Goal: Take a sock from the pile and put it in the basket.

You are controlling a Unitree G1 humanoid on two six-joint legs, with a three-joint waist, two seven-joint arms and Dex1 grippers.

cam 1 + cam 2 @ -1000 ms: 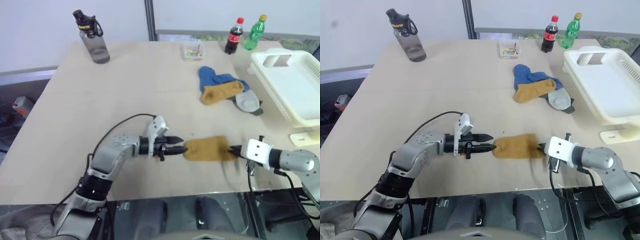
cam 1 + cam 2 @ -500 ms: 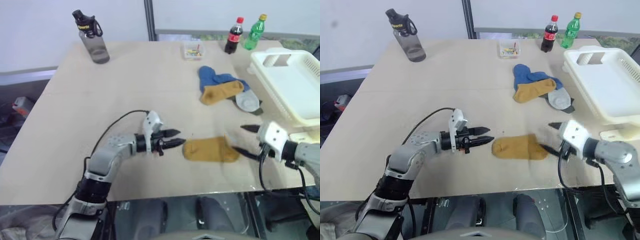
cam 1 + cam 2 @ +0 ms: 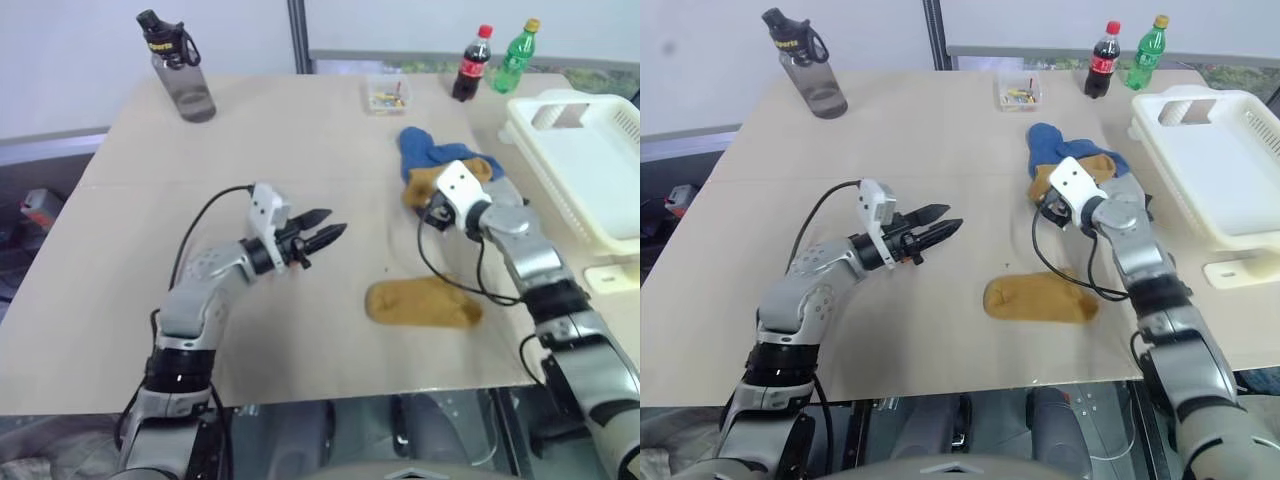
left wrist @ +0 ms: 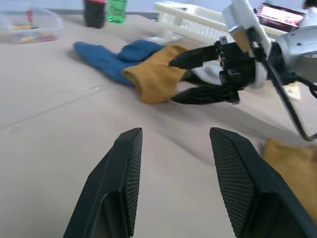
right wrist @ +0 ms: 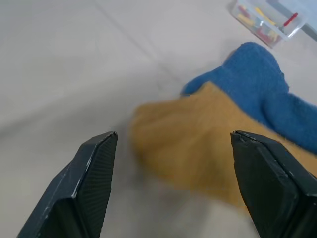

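Socks in the pile [image 3: 445,180] sit beside my right hand [image 4: 190,77] — fingers spread, empty. My left hand [image 3: 325,228] hovers apart, empty; one mustard sock [image 3: 422,302] lies on the bench [image 3: 300,140], the basket [image 3: 585,165] far right.

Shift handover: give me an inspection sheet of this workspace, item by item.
Surface: tan table, level.
Job's things: pile of socks beside the white basket; one mustard sock lies apart.
Clutter: water bottle, clear box, cola bottle, green bottle.
Grippers: left pincer open, empty; right pincer open at the pile.
Cables: black cable over the mustard sock.
Surroundings: grey post and window behind the table.
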